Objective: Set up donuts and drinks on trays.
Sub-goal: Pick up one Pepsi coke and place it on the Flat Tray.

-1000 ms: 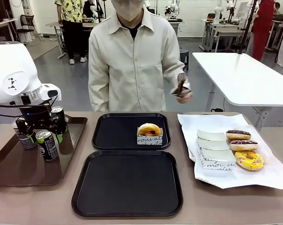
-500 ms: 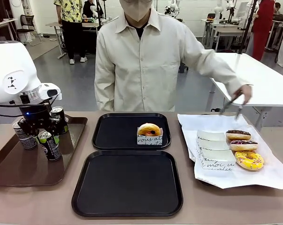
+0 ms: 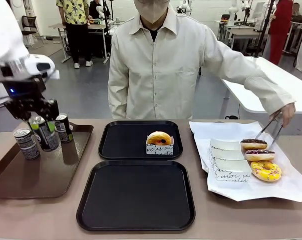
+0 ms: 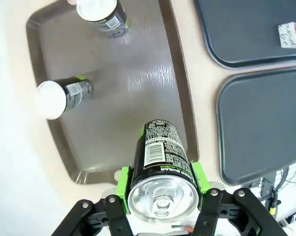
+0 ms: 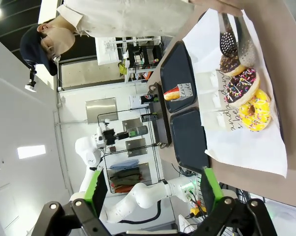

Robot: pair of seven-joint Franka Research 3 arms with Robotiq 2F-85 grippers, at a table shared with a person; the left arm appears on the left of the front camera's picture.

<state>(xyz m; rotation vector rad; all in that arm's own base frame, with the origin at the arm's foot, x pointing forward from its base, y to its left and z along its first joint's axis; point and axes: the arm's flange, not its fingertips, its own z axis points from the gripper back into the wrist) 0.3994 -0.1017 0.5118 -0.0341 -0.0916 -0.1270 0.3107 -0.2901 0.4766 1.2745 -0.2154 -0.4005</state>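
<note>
My left gripper (image 3: 40,129) is shut on a dark drink can (image 3: 47,135) and holds it, slightly tilted, above the brown tray (image 3: 20,175). In the left wrist view the can (image 4: 161,152) sits between the green pads of the left gripper (image 4: 162,184). Two more cans (image 3: 26,143) (image 3: 63,127) stand on the brown tray. One sleeved donut (image 3: 159,142) rests on the far black tray (image 3: 125,142); the near black tray (image 3: 135,195) is bare. My right gripper (image 5: 152,194) is open, high above the table. A person's tongs (image 3: 269,129) reach the chocolate donut (image 3: 254,144).
On the white paper (image 3: 291,185) at the right lie a sprinkled chocolate donut (image 3: 260,154), a yellow donut (image 3: 265,170) and stacked paper sleeves (image 3: 229,161). The person stands at the far side, one arm stretched over the paper.
My left gripper closed on a can and lifted it up off the brown tray. The person's hand swung right and down, bringing the tongs to the donuts.
</note>
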